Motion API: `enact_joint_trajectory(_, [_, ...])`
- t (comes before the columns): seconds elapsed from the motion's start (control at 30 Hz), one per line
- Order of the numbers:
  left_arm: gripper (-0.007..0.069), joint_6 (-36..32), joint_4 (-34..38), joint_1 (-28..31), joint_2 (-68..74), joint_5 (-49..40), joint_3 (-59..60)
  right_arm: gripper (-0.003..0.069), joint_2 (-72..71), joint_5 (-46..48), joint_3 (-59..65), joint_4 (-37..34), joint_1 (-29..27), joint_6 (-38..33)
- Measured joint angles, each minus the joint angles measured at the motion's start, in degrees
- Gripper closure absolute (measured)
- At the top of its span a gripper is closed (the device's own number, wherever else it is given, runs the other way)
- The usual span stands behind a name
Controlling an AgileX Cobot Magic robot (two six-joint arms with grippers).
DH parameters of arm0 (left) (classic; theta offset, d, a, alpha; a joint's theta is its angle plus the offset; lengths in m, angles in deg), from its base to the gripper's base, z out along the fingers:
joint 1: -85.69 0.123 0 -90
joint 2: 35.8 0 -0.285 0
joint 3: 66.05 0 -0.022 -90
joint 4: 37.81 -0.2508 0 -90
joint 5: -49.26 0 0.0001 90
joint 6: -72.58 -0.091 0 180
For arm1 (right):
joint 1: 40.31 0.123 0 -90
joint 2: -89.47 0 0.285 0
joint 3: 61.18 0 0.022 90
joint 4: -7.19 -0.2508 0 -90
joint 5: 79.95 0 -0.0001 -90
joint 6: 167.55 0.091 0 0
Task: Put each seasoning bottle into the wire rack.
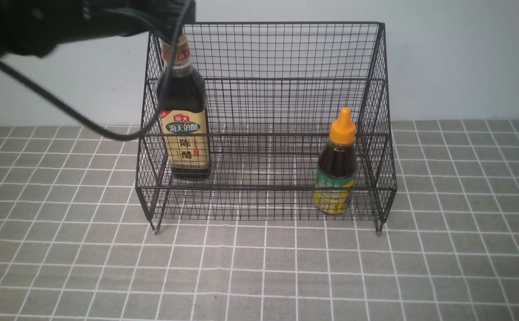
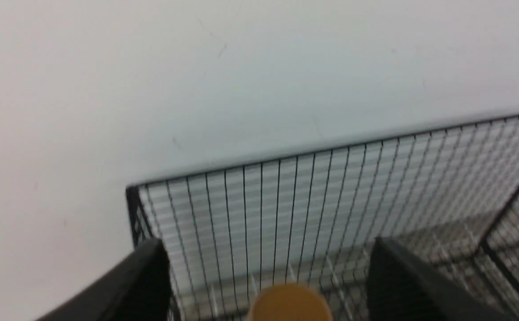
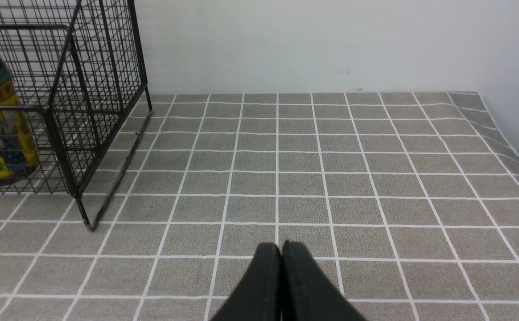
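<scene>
Your left gripper (image 2: 268, 285) hangs spread wide, its fingers (image 2: 146, 278) clear on either side of the gold cap (image 2: 288, 305) directly below — nothing is held. The tall bottle (image 1: 184, 118) stands upright, long axis vertical, on the left end of the wire rack (image 1: 266, 122); the orange-capped bottle (image 1: 336, 167) stands at the right end. Your right gripper (image 3: 281, 285) sits pressed shut and empty over the table (image 3: 331, 178), beside the rack. Both bottles look placed — any pull-out goes straight up along that axis.

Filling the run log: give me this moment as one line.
tall bottle: upright in rack, left side | nozzle bottle: upright in rack, right | left pincer: open above gold cap | right pincer: shut, empty
</scene>
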Motion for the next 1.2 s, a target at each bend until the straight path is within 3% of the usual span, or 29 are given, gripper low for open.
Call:
enact_joint_trajectory(0.1, [0.0286,0.00,0.00,0.00,-4.15,-10.01,0.00,0.0672,0.00,0.00,0.00,0.00,0.00,0.00])
enact_joint_trajectory(0.23, [0.0557,0.00,0.00,0.00,-11.93,-19.81,1.36,0.0672,0.00,0.00,0.00,0.00,0.00,0.00])
enact_joint_trajectory(0.33, [0.0617,0.00,0.51,0.00,-19.96,-19.89,5.77,0.0672,0.00,0.00,0.00,0.00,0.00,0.00])
enact_joint_trajectory(0.73, [0.0631,0.00,6.22,0.00,-52.20,-16.01,34.71,0.0672,0.00,0.00,0.00,0.00,0.00,0.00])
enact_joint_trajectory(1.0, [0.0631,-0.06,7.96,0.00,-61.30,-17.86,41.00,0.0672,0.00,0.00,0.00,0.00,0.00,0.00])
enact_joint_trajectory(1.2, [0.0631,-0.14,4.47,0.00,-63.66,-17.90,41.64,0.0672,0.00,0.00,0.00,0.00,0.00,0.00])
